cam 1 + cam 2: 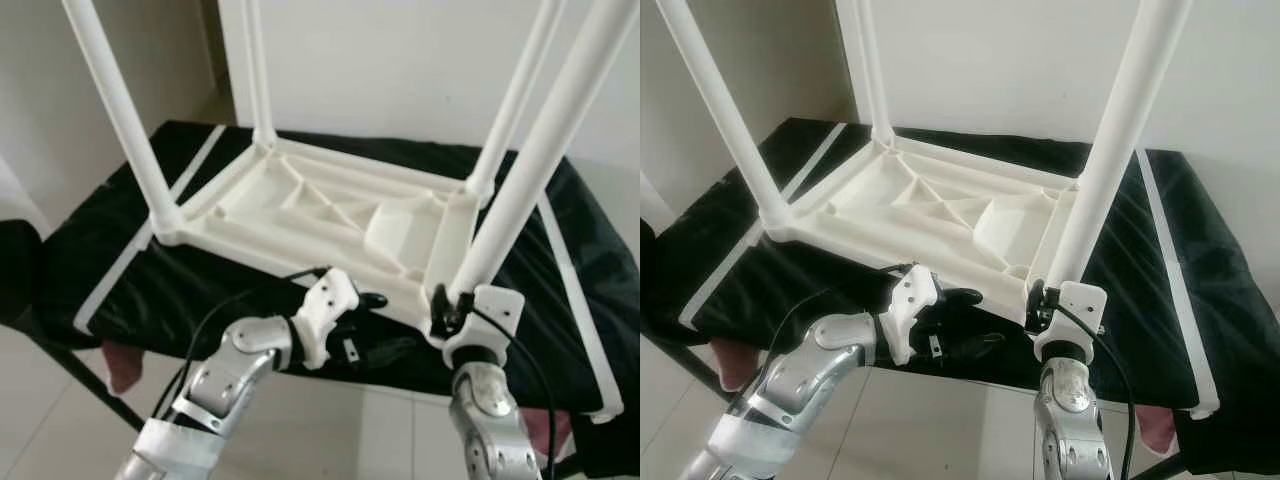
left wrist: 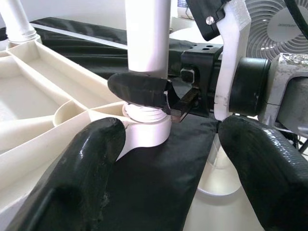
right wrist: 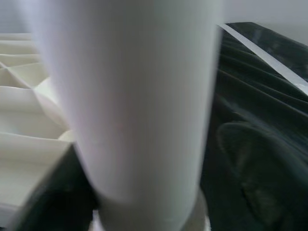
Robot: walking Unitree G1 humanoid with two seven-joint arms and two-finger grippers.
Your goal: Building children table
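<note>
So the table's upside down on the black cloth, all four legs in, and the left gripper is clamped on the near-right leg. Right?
Not quite. The right gripper is the one open around that leg, as the left wrist view shows; the left gripper sits open beside it. The table is upside down on the black cloth, four legs in.

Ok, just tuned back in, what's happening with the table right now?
The white children's table lies upside down on a black cloth, all four legs pointing up. The right pincer is open around the base of the near right leg, right at its corner socket. The left pincer sits open beside that corner, near the table's front edge, holding nothing.
</note>
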